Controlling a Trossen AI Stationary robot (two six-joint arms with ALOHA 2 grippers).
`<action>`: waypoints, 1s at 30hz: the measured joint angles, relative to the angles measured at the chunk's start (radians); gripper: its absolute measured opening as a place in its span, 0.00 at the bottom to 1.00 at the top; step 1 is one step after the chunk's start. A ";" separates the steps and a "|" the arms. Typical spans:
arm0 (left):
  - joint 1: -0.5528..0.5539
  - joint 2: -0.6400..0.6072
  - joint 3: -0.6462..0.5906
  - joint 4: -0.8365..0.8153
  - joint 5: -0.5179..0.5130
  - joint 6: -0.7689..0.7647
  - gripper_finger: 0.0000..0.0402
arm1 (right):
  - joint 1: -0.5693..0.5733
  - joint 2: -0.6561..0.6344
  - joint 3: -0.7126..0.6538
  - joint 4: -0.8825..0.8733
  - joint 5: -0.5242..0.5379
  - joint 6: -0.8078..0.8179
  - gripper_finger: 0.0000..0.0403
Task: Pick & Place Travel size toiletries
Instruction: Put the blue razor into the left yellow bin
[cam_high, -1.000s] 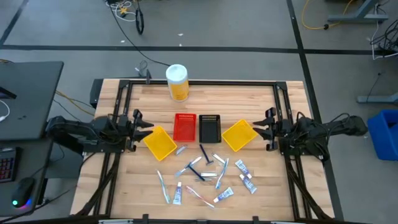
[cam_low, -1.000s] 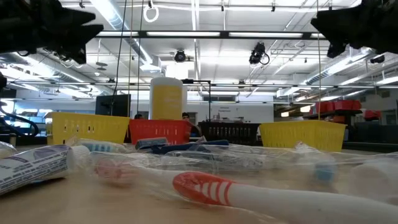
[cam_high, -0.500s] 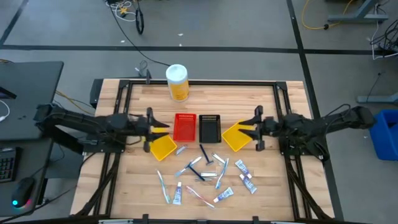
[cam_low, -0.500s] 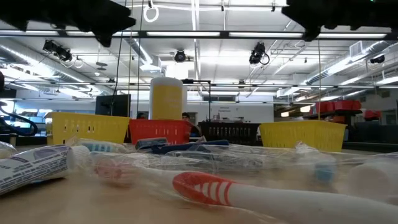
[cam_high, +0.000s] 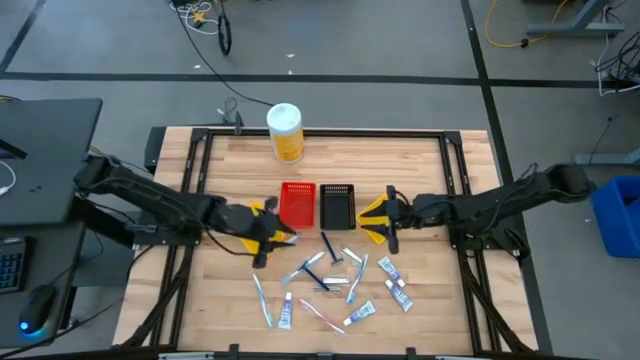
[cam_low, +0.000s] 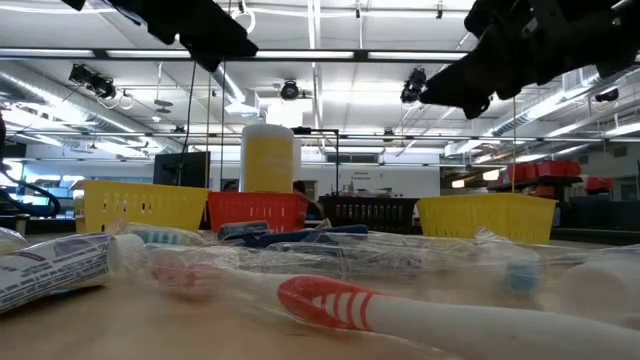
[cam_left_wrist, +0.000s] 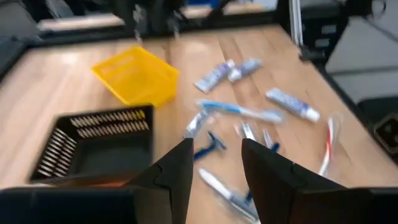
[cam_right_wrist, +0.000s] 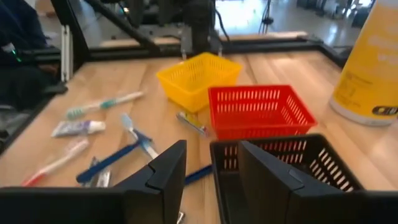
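Reaching in from both sides, the left gripper (cam_high: 262, 243) hangs over the left yellow bin (cam_high: 262, 215), and the right gripper (cam_high: 389, 221) over the right yellow bin (cam_high: 372, 213). Both sets of fingers stand parted, holding nothing. The travel size toiletries (cam_high: 330, 280) lie scattered on the table (cam_high: 420, 170), just in front of the bins.

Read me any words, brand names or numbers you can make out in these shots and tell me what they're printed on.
Nothing can be read.
Yellow canister: dark print on its side, too blurred.
White tube at the table's front edge: blue print, too blurred.
Small tubes on the table: blue markings, too small.
Bins and toothbrushes: no print shows.
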 joint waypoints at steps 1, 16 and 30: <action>-0.009 0.026 0.007 -0.002 0.000 0.000 0.36 | 0.000 0.012 0.000 0.001 0.000 -0.001 0.40; -0.036 0.330 0.126 0.057 0.131 -0.004 0.48 | 0.000 0.047 0.000 0.007 0.001 -0.004 0.47; -0.036 0.591 0.226 0.100 0.229 0.049 0.49 | 0.000 0.047 0.000 0.007 0.002 -0.004 0.45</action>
